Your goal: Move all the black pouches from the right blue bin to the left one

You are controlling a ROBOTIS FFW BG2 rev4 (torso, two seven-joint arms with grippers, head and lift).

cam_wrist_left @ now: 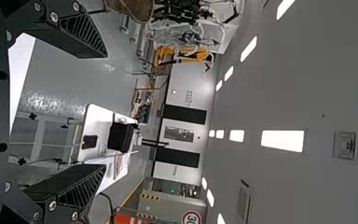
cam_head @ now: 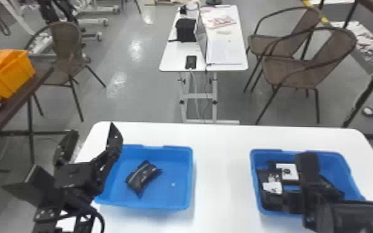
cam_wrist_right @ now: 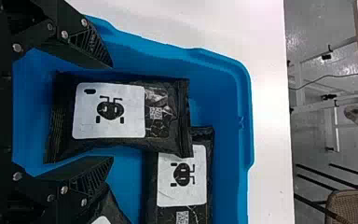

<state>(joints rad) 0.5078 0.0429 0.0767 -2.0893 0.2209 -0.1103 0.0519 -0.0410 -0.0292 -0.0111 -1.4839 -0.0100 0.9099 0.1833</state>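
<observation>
Nearest the camera, the black right arm [cam_head: 356, 217] reaches in over the right blue bin [cam_head: 254, 167], covering much of that bin's near right part. Its right gripper [cam_wrist_right: 112, 112] holds its fingers apart, one on each side of a labelled black pouch [cam_wrist_right: 109, 144]; whether either finger touches it, I cannot tell. That pouch lies along the left wall inside the right blue bin. A second black pouch [cam_wrist_right: 163, 182] lies toward the bin's far wall, overlapped by the first at one corner and cut off by the wrist view's edge. Part of a third [cam_wrist_right: 109, 203] pokes out by a finger, mostly hidden; how many lie beneath is hard to make out.

Left of the right blue bin, across the white tabletop [cam_head: 223, 173], sits the left blue bin [cam_head: 190, 173] with one black pouch [cam_head: 144, 178] inside. Farther left, the left gripper [cam_head: 93, 132] hangs with its fingers wide apart, nothing between them, hiding part of the left bin's side.
</observation>
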